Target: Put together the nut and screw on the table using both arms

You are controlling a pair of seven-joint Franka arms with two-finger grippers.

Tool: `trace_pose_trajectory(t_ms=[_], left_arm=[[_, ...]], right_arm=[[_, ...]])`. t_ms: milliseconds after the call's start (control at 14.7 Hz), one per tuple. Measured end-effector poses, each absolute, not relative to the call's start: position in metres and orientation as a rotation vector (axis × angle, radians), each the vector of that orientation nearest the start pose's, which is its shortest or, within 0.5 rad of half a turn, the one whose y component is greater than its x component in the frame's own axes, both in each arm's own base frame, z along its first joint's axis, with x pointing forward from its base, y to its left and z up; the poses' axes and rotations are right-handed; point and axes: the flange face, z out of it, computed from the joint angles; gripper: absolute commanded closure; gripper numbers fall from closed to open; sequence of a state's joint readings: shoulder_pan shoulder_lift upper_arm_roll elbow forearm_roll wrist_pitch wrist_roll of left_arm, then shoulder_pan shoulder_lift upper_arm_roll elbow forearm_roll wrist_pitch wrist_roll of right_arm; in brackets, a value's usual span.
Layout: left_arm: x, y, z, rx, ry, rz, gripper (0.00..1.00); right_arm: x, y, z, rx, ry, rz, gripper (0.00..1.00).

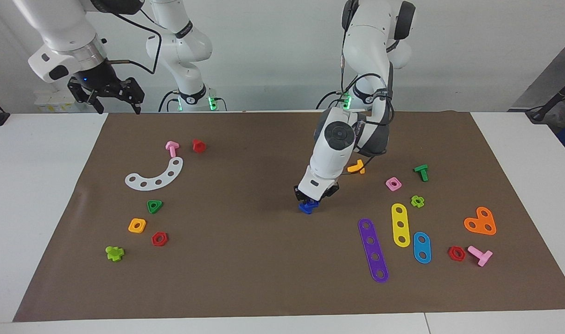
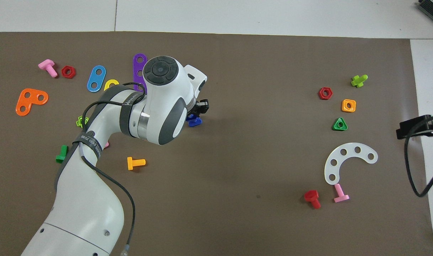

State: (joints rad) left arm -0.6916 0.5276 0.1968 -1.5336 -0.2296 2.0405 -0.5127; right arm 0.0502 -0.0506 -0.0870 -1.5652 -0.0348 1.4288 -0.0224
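A small dark-blue piece, the screw (image 1: 308, 207), rests on the brown mat (image 1: 245, 260) of the table near its middle; it also shows in the overhead view (image 2: 194, 122). The blue nut does not show apart from it. My left gripper (image 1: 311, 199) reaches down from the left arm (image 1: 334, 148), and its fingers close on the top of the blue piece. In the overhead view the left gripper (image 2: 198, 111) is mostly hidden under the wrist. My right gripper (image 1: 117, 105) waits, raised and open, over the mat's edge at the right arm's end.
A purple strip (image 1: 373, 249), a yellow strip (image 1: 400, 224), a pink square nut (image 1: 393, 183) and an orange bolt (image 1: 356, 167) lie toward the left arm's end. A white arc (image 1: 155, 176), an orange square nut (image 1: 137, 225) and a red hexagonal nut (image 1: 159, 239) lie toward the right arm's end.
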Motion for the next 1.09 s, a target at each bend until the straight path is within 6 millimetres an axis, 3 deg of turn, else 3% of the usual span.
trace_pose_trajectory(t_ms=[272,1021,1089], left_arm=[[0.593,-0.361,0.352,-3.223,-0.156,0.098,1.00],[0.581,-0.358,0.326,-3.201,-0.159,0.146,1.00],[0.581,-0.358,0.324,-3.202,-0.161,0.139,0.75]], right_arm=[[0.523,-0.025,0.643,-3.166,0.029,0.138,0.00],[0.523,-0.026,0.642,-3.166,0.031,0.138,0.00],[0.523,-0.026,0.642,-3.166,0.031,0.138,0.00]])
